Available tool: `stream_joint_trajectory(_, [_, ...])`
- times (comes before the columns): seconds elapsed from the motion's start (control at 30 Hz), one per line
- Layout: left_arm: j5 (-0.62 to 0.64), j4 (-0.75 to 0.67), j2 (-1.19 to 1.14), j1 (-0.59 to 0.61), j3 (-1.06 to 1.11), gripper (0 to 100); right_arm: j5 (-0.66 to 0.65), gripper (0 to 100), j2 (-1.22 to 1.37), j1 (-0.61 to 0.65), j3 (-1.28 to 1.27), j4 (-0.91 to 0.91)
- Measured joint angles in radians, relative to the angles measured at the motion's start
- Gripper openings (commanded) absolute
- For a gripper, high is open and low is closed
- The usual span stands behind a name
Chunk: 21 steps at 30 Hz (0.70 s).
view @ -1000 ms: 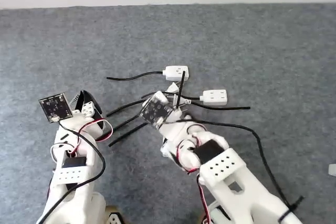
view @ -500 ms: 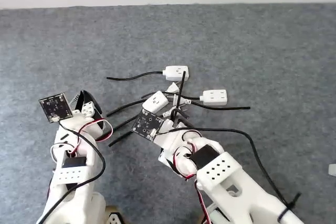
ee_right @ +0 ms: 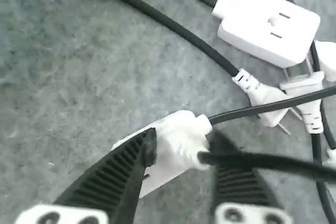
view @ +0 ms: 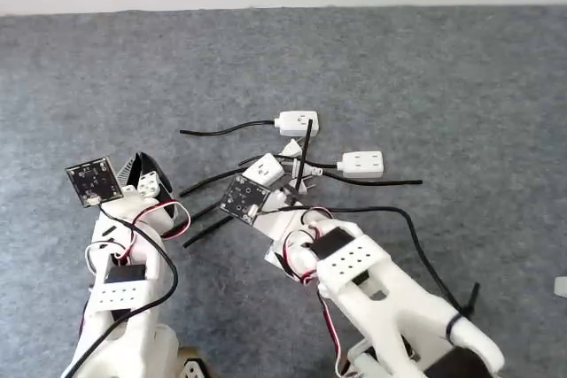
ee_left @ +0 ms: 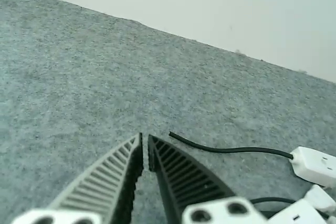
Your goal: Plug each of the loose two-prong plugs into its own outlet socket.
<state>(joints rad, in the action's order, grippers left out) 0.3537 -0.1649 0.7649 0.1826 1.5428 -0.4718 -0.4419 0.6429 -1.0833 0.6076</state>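
My right gripper (ee_right: 185,142) is closing around a white socket block (ee_right: 168,153) with a black cable, low on the grey carpet. Just beyond it lies another white socket (ee_right: 269,23), slots facing up, with two loose white plugs (ee_right: 265,95) beside it, prongs showing. From above, my right arm's wrist (view: 305,217) sits over this cluster, next to that socket (view: 264,168). Two more sockets (view: 297,121) (view: 361,163) lie farther back. My left gripper (ee_left: 145,140) is shut on nothing, held above the carpet at the left (view: 142,170).
Black cables (view: 221,130) spread over the carpet between the arms and around the sockets. One cable (ee_right: 262,162) crosses in front of my right gripper's finger. A pale wall runs along the carpet's far edge (ee_left: 210,9).
My right arm's wrist has shifted left and toward the near edge, uncovering the socket beside it. The left arm has kept still.
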Motion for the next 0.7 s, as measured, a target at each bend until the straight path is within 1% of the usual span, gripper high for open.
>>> stream_joint_trajectory(0.07, [0.000, 0.000, 0.000, 0.000, 0.000, 1, -0.003, 2.0, 0.002, -0.003, 0.008, -0.002])
stream_joint_trajectory(0.17, [0.000, 0.000, 0.000, 0.000, 0.000, 1, -0.002, 0.9, 0.006, -0.015, 0.014, -0.005])
stream_joint_trajectory(0.3, [0.000, 0.000, 0.000, 0.000, 0.000, 1, 0.025, 0.9, -0.028, -0.084, 0.012, 0.000])
stream_joint_trajectory(0.4, [0.000, 0.000, 0.000, 0.000, 0.000, 1, 0.120, 0.9, -0.112, -0.190, 0.012, 0.020])
stream_joint_trajectory(0.53, [0.000, 0.000, 0.000, 0.000, 0.000, 1, 0.216, 0.9, -0.261, -0.347, 0.012, 0.101])
stream_joint_trajectory(0.63, [0.000, 0.000, 0.000, 0.000, 0.000, 1, 0.256, 0.9, -0.371, -0.508, 0.012, 0.147])
stream_joint_trajectory(0.7, [0.000, 0.000, 0.000, 0.000, 0.000, 2, 0.265, 0.9, -0.428, -0.638, 0.012, 0.157])
